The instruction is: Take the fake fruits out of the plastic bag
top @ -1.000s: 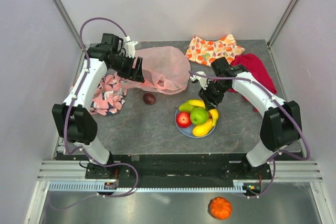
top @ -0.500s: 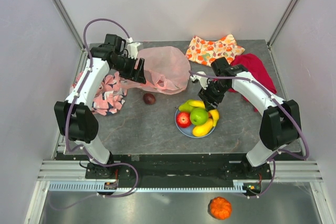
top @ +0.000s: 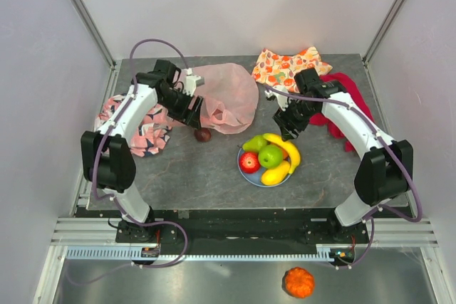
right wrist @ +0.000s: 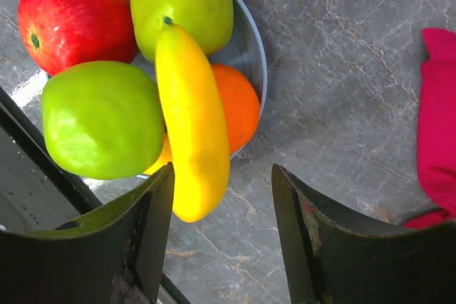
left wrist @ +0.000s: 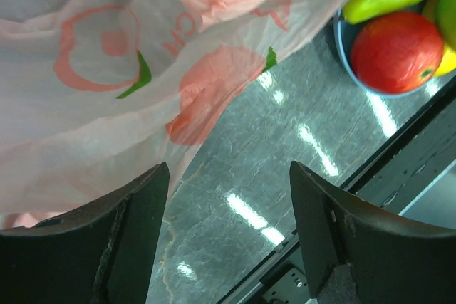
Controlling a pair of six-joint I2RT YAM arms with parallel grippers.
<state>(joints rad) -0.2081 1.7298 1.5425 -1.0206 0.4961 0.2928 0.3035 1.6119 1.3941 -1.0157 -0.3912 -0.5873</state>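
Note:
The pink plastic bag (top: 226, 96) lies crumpled at the back middle of the table, its printed side filling the left wrist view (left wrist: 107, 69). My left gripper (top: 192, 109) (left wrist: 228, 172) hovers open over its near left edge, with only bare table between the fingers. A dark purple fruit (top: 203, 134) lies just below it on the table. The blue plate (top: 242, 169) (right wrist: 256, 40) holds a red apple (right wrist: 75, 16), green apple (right wrist: 100, 119), pear (right wrist: 182, 8), orange (right wrist: 239, 101) and banana (right wrist: 192, 126). My right gripper (top: 288, 123) (right wrist: 222, 172) is open and empty just behind the plate.
A fruit-print orange cloth (top: 288, 67) lies at the back right, with a red cloth (top: 343, 94) beside my right arm. A pink-and-black patterned cloth (top: 139, 127) sits under my left arm. An orange pumpkin toy (top: 298, 282) lies off the table in front.
My right gripper opened wider and drew back from the plate, leaving the banana lying across the other fruits. My left gripper moved nearer and rightward along the bag's edge toward the purple fruit.

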